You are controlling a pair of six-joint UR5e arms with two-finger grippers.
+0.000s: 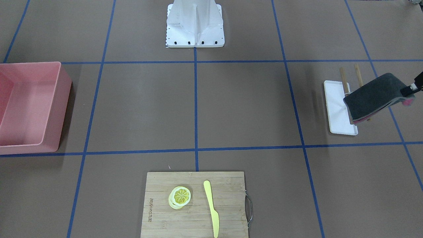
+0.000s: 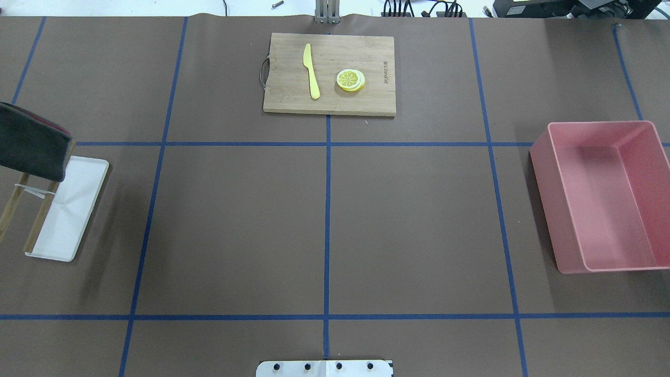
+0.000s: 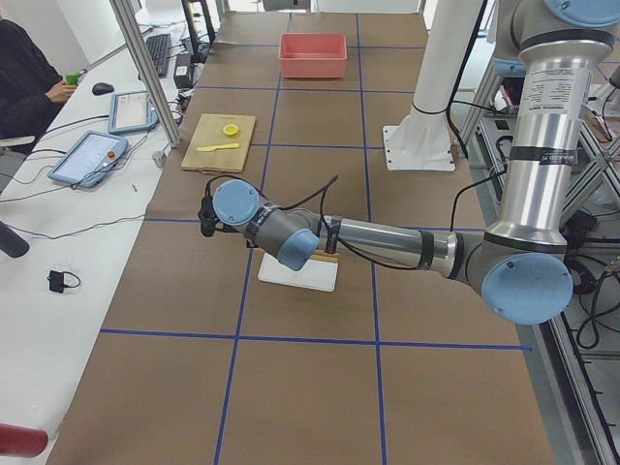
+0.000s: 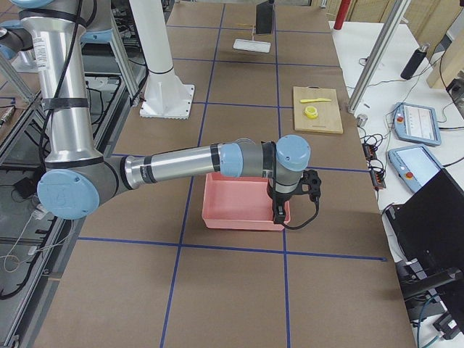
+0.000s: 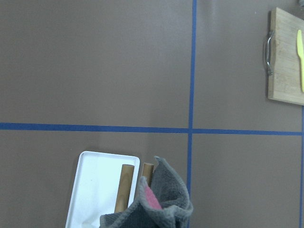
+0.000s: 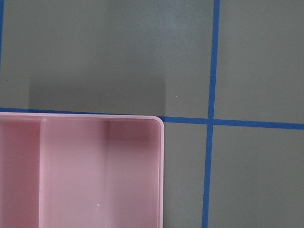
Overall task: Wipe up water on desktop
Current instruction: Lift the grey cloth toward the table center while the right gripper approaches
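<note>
Overhead view of a brown desk (image 2: 235, 220) w/ a blue tape grid; it fills the frame and carries everything else.

At 9 o'clock, the left gripper (image 1: 409, 90) comes in from the edge, its jaws clenched on one end of a grey cloth (image 1: 373, 94) w/ a pink underside. The cloth hangs in the air, off the desk, over the outer edge of a white tray (image 2: 78, 193). Two wooden sticks (image 1: 343, 81) lie side by side, partly on the tray and partly covered by the cloth.

At 3 o'clock sits a pink bin (image 2: 549, 199), open side up. The right gripper (image 4: 279, 210) hangs over the bin's edge, pointing down. It shows only in the side view, so I can't tell whether its jaws are clenched or released.

At 12 o'clock is a bamboo cutting board (image 2: 366, 99) w/ a metal handle. On it lie a yellow knife (image 2: 312, 73) and, just beside it but not touching, a lemon slice (image 2: 350, 79).

At 6 o'clock is the white robot base (image 2: 324, 368), approx. on the centre tape line.
</note>
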